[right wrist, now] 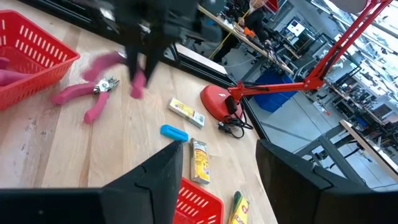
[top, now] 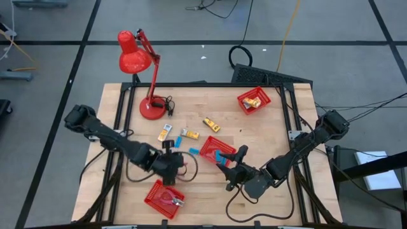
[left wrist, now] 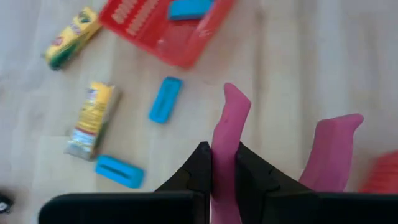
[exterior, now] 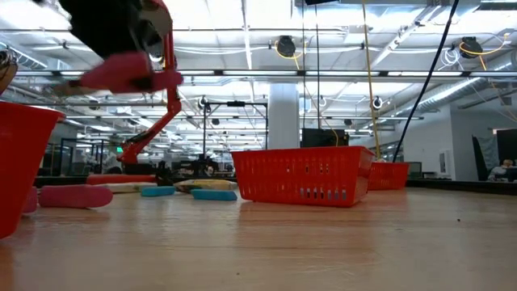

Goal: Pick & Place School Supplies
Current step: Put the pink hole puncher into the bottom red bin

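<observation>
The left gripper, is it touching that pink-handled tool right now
Touching. In the left wrist view the left gripper's two dark fingers are shut on one handle of the pink-handled tool, with no gap showing.

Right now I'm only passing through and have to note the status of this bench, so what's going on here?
The left end effector is shut on one handle of a pink-handled metal plier tool, lifted off the wooden table near the front red mesh basket. The right end effector hangs open by the middle red mesh basket, which holds a blue rectangular block. Another pink-handled tool, yellow packets and blue blocks lie loose.
</observation>
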Robot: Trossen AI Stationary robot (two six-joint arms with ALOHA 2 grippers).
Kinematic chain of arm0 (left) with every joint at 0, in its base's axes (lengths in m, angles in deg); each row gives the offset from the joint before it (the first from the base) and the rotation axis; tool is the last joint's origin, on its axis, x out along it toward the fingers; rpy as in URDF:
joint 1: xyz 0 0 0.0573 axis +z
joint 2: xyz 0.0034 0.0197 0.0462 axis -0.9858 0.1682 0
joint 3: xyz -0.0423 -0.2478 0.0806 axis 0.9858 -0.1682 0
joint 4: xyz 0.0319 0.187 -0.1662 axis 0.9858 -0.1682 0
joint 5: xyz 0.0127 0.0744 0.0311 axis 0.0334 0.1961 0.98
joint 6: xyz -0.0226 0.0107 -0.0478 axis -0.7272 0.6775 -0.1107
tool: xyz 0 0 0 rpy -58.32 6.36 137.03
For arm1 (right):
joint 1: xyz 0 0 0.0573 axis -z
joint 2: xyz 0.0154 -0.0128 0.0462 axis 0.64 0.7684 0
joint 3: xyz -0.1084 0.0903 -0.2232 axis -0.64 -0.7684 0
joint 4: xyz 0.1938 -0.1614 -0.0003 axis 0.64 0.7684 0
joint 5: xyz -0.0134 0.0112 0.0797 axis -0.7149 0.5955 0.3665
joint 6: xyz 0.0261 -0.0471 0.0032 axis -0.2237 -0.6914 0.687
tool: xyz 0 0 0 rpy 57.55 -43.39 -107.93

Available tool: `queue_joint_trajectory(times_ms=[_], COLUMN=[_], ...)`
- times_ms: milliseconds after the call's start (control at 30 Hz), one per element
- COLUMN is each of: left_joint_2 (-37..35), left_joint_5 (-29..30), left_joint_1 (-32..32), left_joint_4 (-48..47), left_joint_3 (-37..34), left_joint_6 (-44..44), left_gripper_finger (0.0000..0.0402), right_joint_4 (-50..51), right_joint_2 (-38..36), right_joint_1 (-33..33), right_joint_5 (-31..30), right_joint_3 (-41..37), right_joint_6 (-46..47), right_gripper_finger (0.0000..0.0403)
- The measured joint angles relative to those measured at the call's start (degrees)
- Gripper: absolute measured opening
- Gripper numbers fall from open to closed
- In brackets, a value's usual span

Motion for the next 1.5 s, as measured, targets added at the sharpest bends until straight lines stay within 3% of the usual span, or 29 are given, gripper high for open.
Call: queue_joint_trajectory(times_ms=[567, 967, 1500], left_joint_2=[2.5, 9.7, 9.7], left_joint_5=[-1.5, -9.1, -7.9], left_joint_1=[-14.7, -15.2, -16.2], left_joint_4=[1.0, 5.6, 12.3], left_joint_3=[0.7, 0.6, -2.3], left_joint_6=[-21.9, -21.5, -20.7], left_gripper_finger=[0.0038, 0.0038, 0.0038], right_joint_4=[0.4, 0.4, 0.4], right_joint_2=[0.0, 0.0, 0.0], right_joint_1=[0.0, 0.0, -0.5], right_joint_5=[0.3, 0.3, 0.2], right_joint_3=[0.0, 0.0, 0.0], right_joint_6=[-0.4, -0.4, -0.7], right_gripper_finger=[0.0194, 0.0194, 0.0194])
